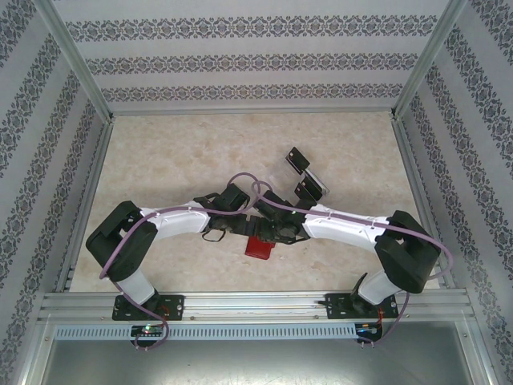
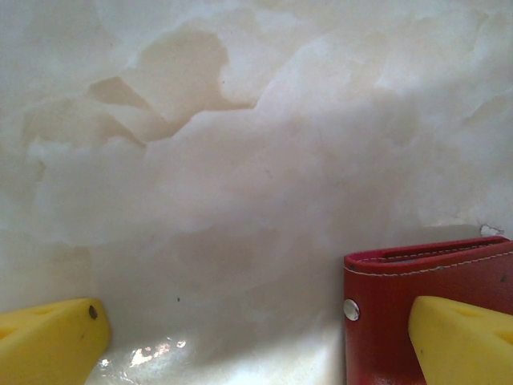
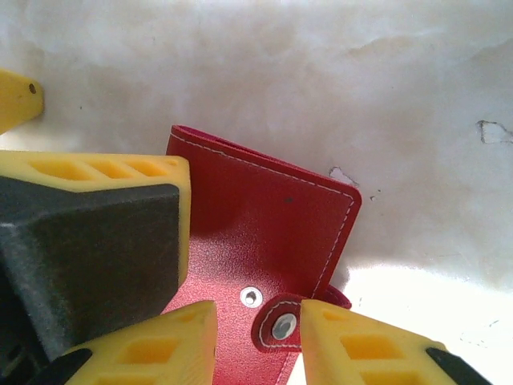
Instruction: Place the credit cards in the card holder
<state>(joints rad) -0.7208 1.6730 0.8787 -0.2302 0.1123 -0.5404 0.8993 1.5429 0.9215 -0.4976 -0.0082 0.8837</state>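
The red card holder lies closed on the marble table between the two arms. In the right wrist view it lies flat, with its snap tab unsnapped beside the stud. My right gripper is closing around that tab, which lies against the right fingertip. My left gripper is wide open, one yellow finger over the card holder near its edge. That finger also covers the holder's left part in the right wrist view. Black credit cards stand further back on the table.
The cards sit in a clear plastic rack behind and right of the grippers, with another black card at its near end. Aluminium frame rails and patterned walls enclose the table. Both arms meet at the middle.
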